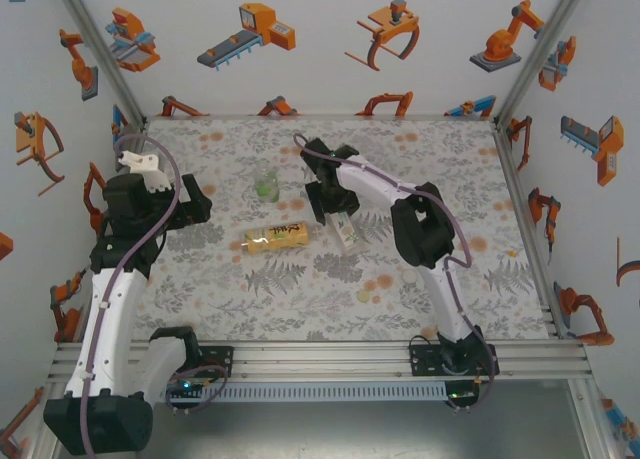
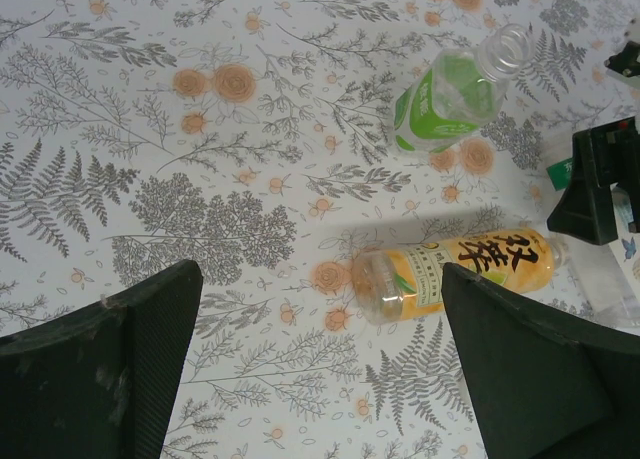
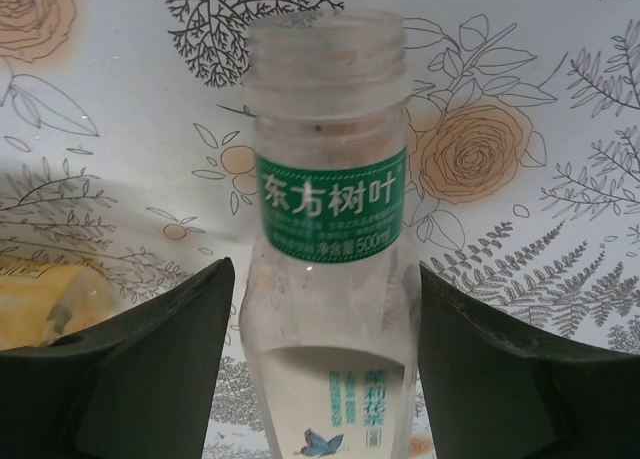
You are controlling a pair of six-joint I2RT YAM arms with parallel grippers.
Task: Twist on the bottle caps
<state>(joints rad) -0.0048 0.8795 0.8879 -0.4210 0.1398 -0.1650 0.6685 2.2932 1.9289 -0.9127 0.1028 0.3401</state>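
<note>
Top external view shows 3 bottles on the flowery table (image 1: 450,159). The small green bottle (image 1: 266,186) stands up at the far middle. The yellow bottle (image 1: 275,240) lies on its side, a bit nearer. Just to its right is the slim bottle (image 1: 350,237) (image 1: 338,222), and the right gripper is down over it.

In the right wrist view, 2 black fingers sit 1 on each side of the slim bottle, very close to it. I cannot tell if they squeeze it or just sit beside it. The bottle's mouth has no cap on it.

The left gripper (image 2: 319,267) is on the left, well apart from the bottles. Its fingers are spread wide with nothing in them.

I think the step in hand is grabbing the slim bottle. Next, the fingers need a firm hold so it cannot roll. Then the free left gripper needs to fetch a cap and twist it on.
</note>
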